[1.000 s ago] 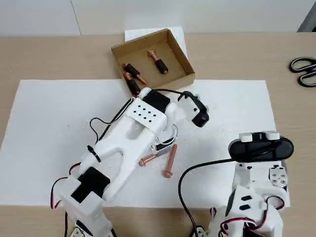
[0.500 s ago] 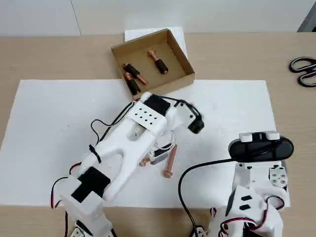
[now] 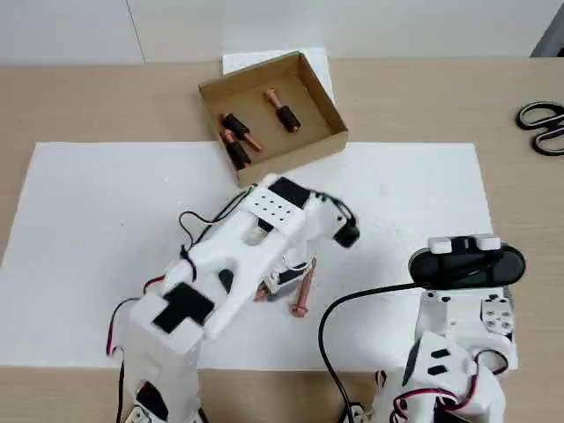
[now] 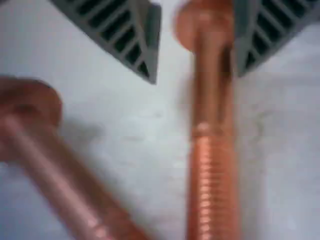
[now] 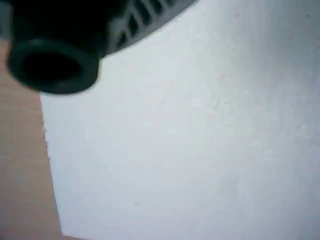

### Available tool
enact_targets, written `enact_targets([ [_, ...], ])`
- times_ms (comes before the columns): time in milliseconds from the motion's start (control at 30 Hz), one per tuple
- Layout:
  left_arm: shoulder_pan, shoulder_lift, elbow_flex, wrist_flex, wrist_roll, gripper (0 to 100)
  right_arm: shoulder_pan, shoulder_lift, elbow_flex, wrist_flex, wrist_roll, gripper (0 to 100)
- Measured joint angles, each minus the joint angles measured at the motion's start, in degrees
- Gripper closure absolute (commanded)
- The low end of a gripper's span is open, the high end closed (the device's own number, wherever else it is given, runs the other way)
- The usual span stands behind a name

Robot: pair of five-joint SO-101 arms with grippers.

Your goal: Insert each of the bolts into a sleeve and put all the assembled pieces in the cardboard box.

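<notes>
Two copper bolts lie on the white mat: one (image 3: 304,286) (image 4: 212,165) in plain sight, the other (image 3: 262,293) (image 4: 55,170) partly under the left arm. My left gripper (image 3: 286,276) (image 4: 195,72) hangs low over them, open. The first bolt's head sits between its grey fingers (image 4: 125,35), against one of them. My right gripper, near the table's front right, is shut on a black sleeve (image 5: 52,67) above the mat. The cardboard box (image 3: 326,95) at the back holds three assembled pieces (image 3: 284,110).
The white mat (image 3: 106,229) covers most of the table and has bare room on its left and right sides. Scissors (image 3: 542,128) lie at the far right edge. The right arm's base (image 3: 463,352) stands at the front right.
My left arm has shifted a little to the right and dropped its gripper down over the two bolts. The right arm has kept still.
</notes>
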Motion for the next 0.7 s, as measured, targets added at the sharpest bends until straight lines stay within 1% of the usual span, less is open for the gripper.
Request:
enact_targets([
  [267, 0.0, 4.13, -4.04, 0.44, -0.26, 90, 0.0, 0.0, 0.0, 0.0, 0.0, 99.4],
  [333, 0.0, 5.19, -4.57, 0.53, -0.26, 93, 0.0, 0.0, 0.0, 0.0, 0.0, 99.4],
  [400, -0.35, 6.33, -5.27, 0.62, -0.26, 99, 0.0, 0.0, 0.0, 0.0, 0.0, 99.4],
  [700, -1.93, 8.44, -8.35, 1.32, -0.09, 99, 0.0, 0.0, 0.0, 0.0, 0.0, 99.4],
])
